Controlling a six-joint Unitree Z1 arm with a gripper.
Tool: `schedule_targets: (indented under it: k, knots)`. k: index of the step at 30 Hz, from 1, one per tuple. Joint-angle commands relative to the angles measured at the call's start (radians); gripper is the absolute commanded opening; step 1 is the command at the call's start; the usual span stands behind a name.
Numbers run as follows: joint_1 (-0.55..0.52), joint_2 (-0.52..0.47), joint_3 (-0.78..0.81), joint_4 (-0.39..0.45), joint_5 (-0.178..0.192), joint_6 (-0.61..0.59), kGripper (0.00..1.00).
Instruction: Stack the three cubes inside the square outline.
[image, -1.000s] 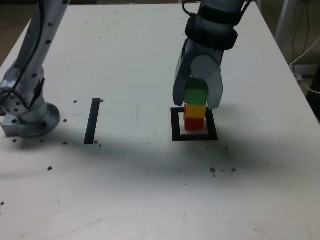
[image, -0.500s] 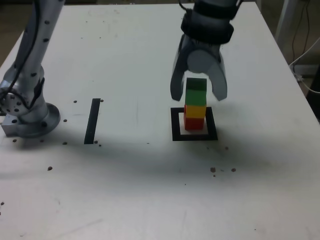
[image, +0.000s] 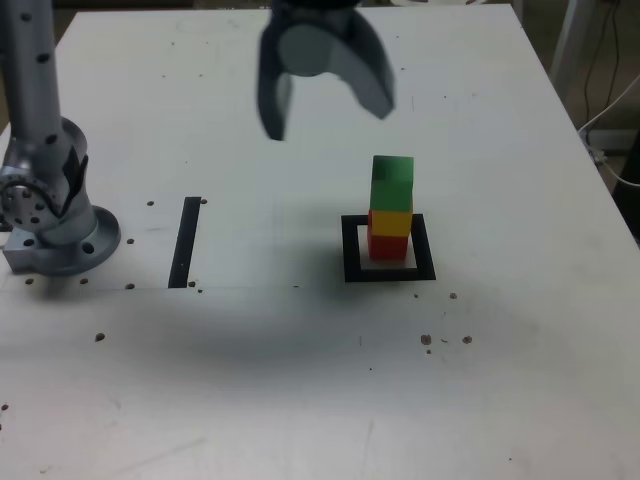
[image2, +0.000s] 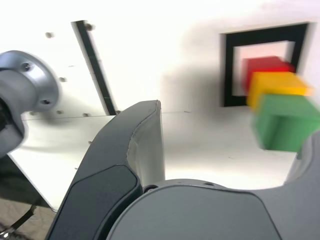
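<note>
1. On the exterior view's left we see the arm's round grey base (image: 55, 225) sitting on the white surface (image: 300, 380).
2. Just to the right of the base lies a straight black strip (image: 185, 242), flat on the surface, with little dark specks around it.
3. Next comes the claw (image: 325, 105). It hangs high above the surface, and its two dark fingers are spread wide apart. We see nothing between them.
4. The claw is up and to the exterior view's left of the cubes, well apart from them and not touching them.
5. Further right is the square outline (image: 388, 272), a black frame with a white middle.
6. Inside it stands a tower of three cubes. The red cube (image: 387, 245) is at the bottom, the yellow cube (image: 391, 221) sits on it, and the green cube (image: 392, 183) is on top.
7. The green cube leans a little and looks set a bit to one side of the yellow one.
8. The wrist view shows the same tower, blurred, beyond the claw's fingers.
</note>
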Motion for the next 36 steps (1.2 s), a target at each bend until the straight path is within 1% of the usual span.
schedule_targets:
  k: [1, 4, 8, 11, 14, 19, 28, 36]
  knots:
    - [0.003, -0.064, 0.099, -0.019, 0.011, -0.016, 1.00]
    - [0.002, -0.137, 0.243, -0.074, 0.018, -0.033, 1.00]
    - [0.002, -0.209, 0.409, -0.153, 0.012, -0.046, 1.00]
    - [0.003, -0.241, 0.505, -0.211, 0.008, -0.053, 1.00]
    - [0.005, -0.253, 0.574, -0.257, 0.006, -0.056, 1.00]
    - [0.011, -0.255, 0.651, -0.320, -0.006, -0.056, 1.00]
    - [0.012, -0.249, 0.734, -0.410, -0.033, -0.056, 1.00]
    - [0.012, -0.251, 0.775, -0.437, -0.037, -0.054, 1.00]
